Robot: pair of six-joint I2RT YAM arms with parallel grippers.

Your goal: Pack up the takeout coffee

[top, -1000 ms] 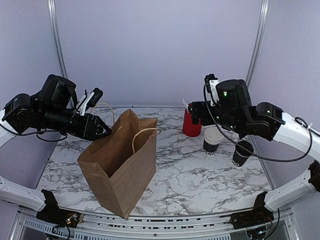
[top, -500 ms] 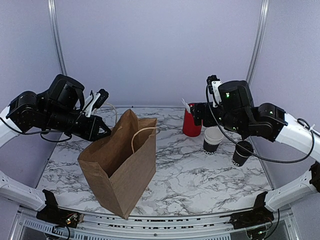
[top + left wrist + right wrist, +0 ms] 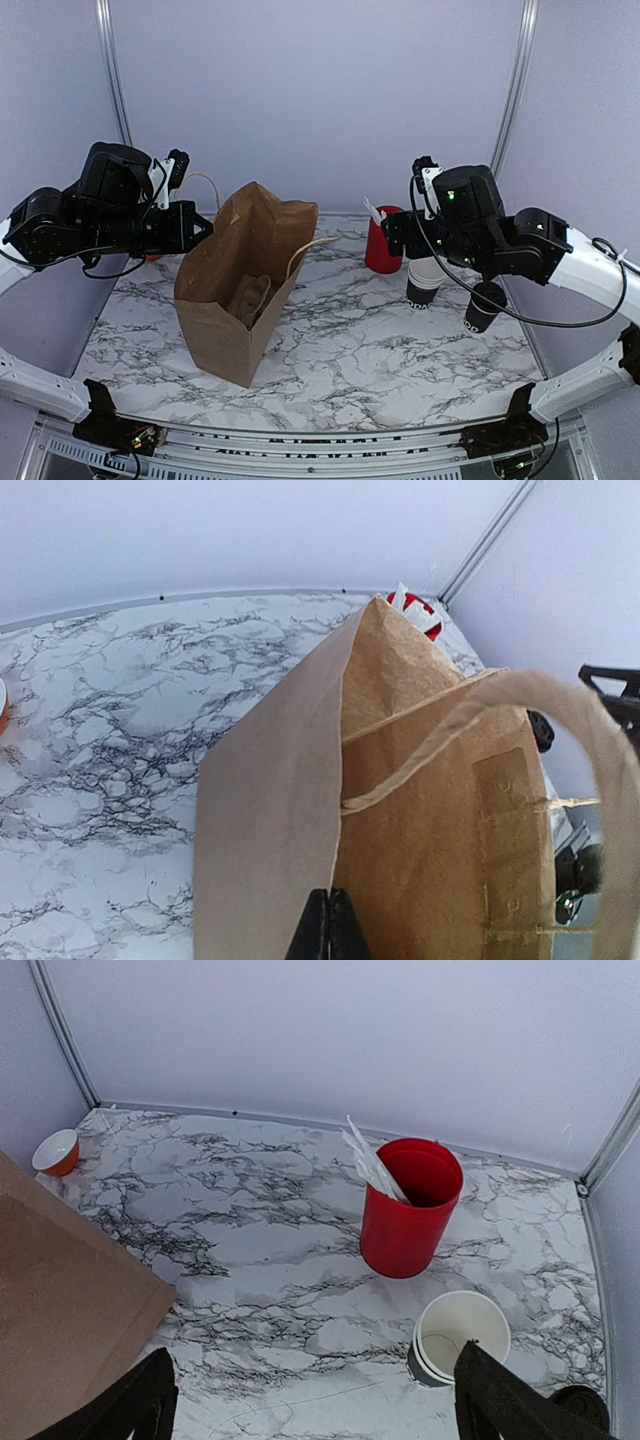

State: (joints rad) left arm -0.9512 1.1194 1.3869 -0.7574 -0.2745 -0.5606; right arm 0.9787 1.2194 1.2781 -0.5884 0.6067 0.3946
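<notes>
Brown paper bag [image 3: 240,300] stands on the marble worktop [image 3: 380,360], its rim pinched in the closed left hand [image 3: 328,922]. The right hand [image 3: 315,1385] hovers, fingers spread wide. The lidded takeout coffee [image 3: 483,305] sits just outside its right finger, with stacked cups [image 3: 460,1335] and a red cup [image 3: 410,1205] ahead. Light, crushable paper likely wants a gentle grip round the wall below the lid, kept upright.

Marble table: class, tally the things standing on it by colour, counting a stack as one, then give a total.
Brown: 1, paper bag
Red: 1, cup with white utensils
Black: 2, stack of lidless cups and lidded coffee cup
Orange: 1, small bowl
Total: 5
</notes>
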